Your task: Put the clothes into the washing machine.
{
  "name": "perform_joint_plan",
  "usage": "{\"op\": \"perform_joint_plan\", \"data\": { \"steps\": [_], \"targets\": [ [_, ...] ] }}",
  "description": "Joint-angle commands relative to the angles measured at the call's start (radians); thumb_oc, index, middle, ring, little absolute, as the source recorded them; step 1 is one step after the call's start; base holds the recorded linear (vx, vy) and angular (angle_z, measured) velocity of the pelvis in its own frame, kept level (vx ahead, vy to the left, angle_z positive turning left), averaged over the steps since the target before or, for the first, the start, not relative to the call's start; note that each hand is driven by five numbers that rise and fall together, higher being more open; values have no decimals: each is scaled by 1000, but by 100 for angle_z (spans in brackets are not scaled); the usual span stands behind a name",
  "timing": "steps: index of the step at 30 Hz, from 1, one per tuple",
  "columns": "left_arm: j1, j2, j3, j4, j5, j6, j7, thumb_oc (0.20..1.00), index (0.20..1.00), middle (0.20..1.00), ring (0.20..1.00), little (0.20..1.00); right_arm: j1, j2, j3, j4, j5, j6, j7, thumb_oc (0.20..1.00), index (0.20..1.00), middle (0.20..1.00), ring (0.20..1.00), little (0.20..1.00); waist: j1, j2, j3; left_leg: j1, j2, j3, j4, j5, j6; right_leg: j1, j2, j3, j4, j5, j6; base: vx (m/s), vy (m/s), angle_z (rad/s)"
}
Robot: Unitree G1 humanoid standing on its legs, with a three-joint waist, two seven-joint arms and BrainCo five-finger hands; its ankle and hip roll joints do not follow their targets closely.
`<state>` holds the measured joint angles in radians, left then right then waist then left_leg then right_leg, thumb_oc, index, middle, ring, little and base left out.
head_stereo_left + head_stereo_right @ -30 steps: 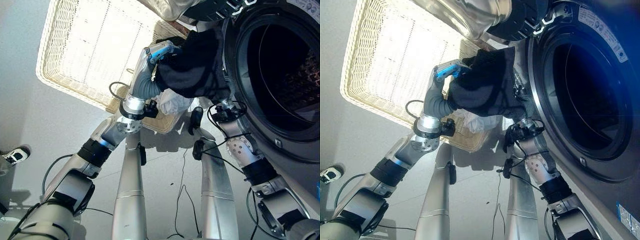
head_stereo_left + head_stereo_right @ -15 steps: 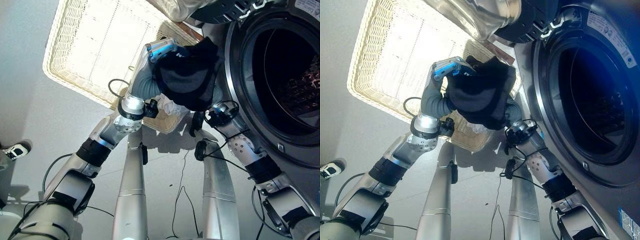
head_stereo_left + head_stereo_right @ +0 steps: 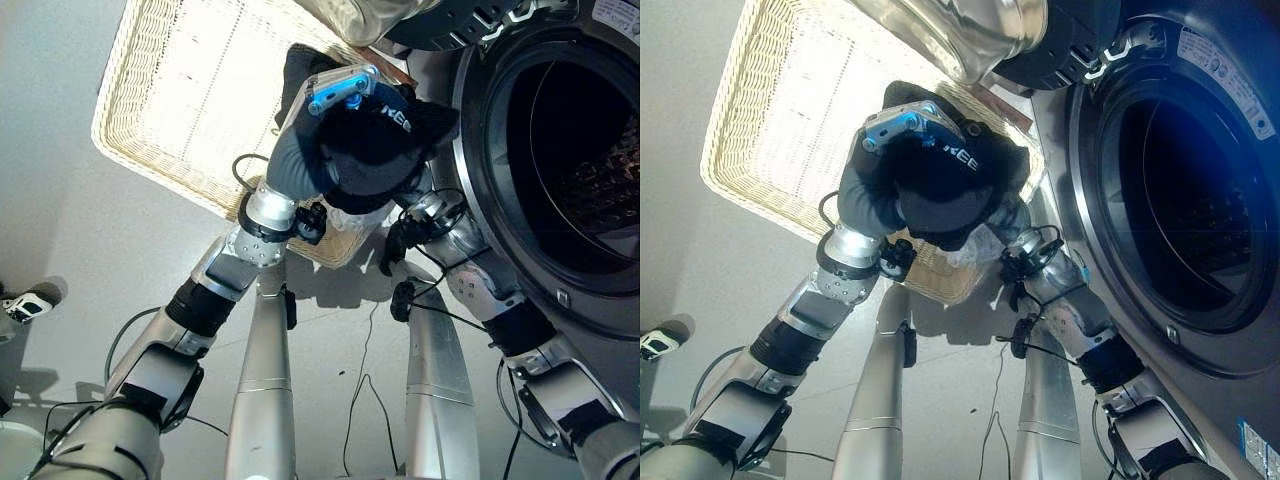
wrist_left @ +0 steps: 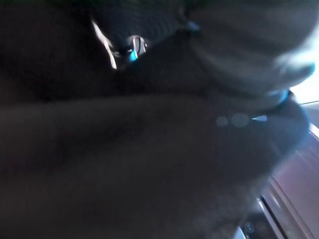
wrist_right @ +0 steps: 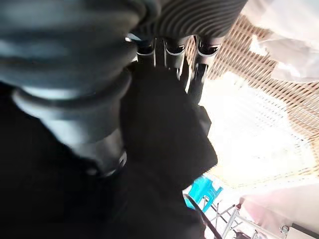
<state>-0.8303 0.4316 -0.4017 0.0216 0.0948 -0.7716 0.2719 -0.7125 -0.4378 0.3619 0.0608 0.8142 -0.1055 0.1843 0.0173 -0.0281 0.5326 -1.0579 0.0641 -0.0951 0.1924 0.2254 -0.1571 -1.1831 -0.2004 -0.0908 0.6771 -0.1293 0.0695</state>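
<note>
A dark garment (image 3: 375, 150) with white lettering hangs bunched between the wicker basket (image 3: 190, 100) and the washing machine's round opening (image 3: 570, 150). It is wrapped over my left hand (image 3: 340, 88), whose blue-marked back pokes out on top; the fingers are buried in the cloth (image 4: 124, 149). My right hand (image 5: 189, 17) comes up from below beside the machine's rim. In the right wrist view its fingers (image 5: 172, 50) curl into the dark garment (image 5: 159, 129).
The machine's glass door (image 3: 370, 15) stands open above the garment. A white cloth (image 3: 350, 215) lies in the basket's near corner under the garment. The basket sits on grey floor (image 3: 60, 220) left of the machine. The drum (image 3: 1185, 190) is dark inside.
The garment, first spread against the machine's rim, has been gathered into a ball and has moved up over the basket corner with my left hand. My right arm moved left.
</note>
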Motion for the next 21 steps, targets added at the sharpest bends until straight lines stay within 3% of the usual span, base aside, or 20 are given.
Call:
{"op": "perform_joint_plan", "data": {
  "steps": [1,12,13,14,17,21],
  "targets": [
    [-54,-57,8,-145,-7,-59,-27,200,200,200,200,200,-33,31,10,-106,-12,-39,-1,200,200,200,200,200,1,22,-13,-24,-114,16,154,-117,84,71,67,-48,-277,246,58,0,0,0],
    [-45,-52,17,-151,6,-11,-44,200,200,200,200,200,-23,43,-7,-113,58,-47,21,200,200,200,200,200,5,27,-13,-29,-119,15,164,-117,87,66,63,-50,-267,246,58,0,0,0],
    [-44,-51,17,-149,0,-1,-46,438,438,438,438,438,-22,44,-9,-114,70,-49,25,200,200,200,200,200,5,28,-13,-29,-119,15,164,-117,87,64,63,-50,-266,247,58,0,0,0],
    [-41,-49,20,-147,0,13,-43,1000,1000,1000,1000,1000,-20,42,-12,-116,81,-53,30,200,200,200,200,200,4,28,-13,-30,-119,15,165,-117,87,63,64,-49,-266,246,59,0,0,0],
    [-32,-38,18,-139,44,78,-30,1000,1000,1000,1000,1000,-10,47,-23,-121,131,-64,47,200,200,200,200,200,6,30,-13,-32,-118,15,167,-118,86,62,62,-51,-263,245,60,0,0,0],
    [-20,5,19,-120,154,207,74,1000,1000,1000,1000,1000,7,42,-50,-132,192,-112,66,200,200,200,200,200,7,34,-13,-30,-115,16,166,-116,88,64,60,-52,-264,245,62,0,0,0]
  ]
}}
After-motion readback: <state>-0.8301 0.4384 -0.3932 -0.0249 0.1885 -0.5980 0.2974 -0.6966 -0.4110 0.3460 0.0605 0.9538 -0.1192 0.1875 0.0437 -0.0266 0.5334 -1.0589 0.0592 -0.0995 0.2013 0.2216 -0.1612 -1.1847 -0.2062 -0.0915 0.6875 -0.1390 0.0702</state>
